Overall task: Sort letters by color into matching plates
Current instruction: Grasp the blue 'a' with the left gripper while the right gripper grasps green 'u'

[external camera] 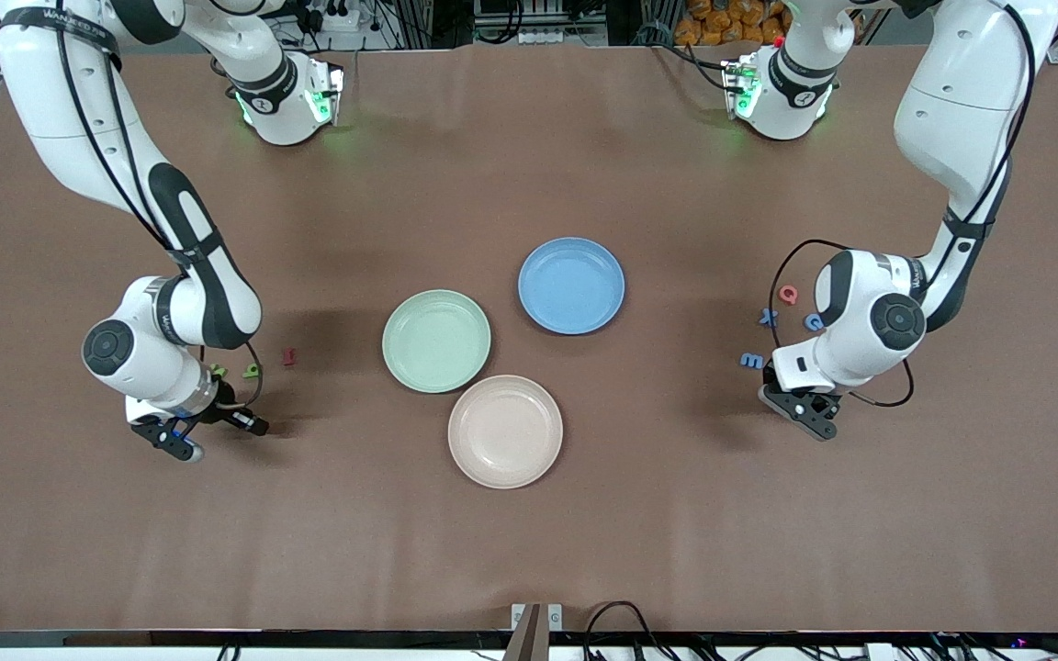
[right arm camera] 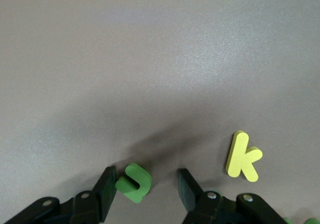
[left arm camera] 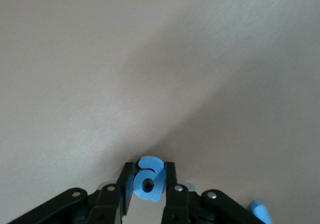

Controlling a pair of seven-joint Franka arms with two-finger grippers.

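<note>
Blue foam sits pinched between the fingers of the left claw (left arm camera: pixel 148 191): one blue letter (left arm camera: pixel 147 184), shaped like an "a", low at the surface (external camera: pixel 529 551) toward the left arm's end, well apart from the blue plate (external camera: pixel 571 285). Three more blue letters (external camera: pixel 769 318) lie loose near that claw, on its side toward the blue plate, with one pink letter (external camera: pixel 788 294) among them. The right claw (right arm camera: pixel 147 189) stands spread on the surface, a green letter (right arm camera: pixel 134 182) against one finger and not gripped, well apart from the blue plate toward the right arm's end. Just beside it lies one yellow "k" (right arm camera: pixel 242 157). Two more green letters (external camera: pixel 252 371) and one dark red letter (external camera: pixel 288 356) lie between that claw and the blue plate. Three plates in all: mint green plate (external camera: pixel 436 341) and beige plate (external camera: pixel 504 431) beside the blue one. The right arm reads "WANDERCRAFT"-like lettering, not legible.
</note>
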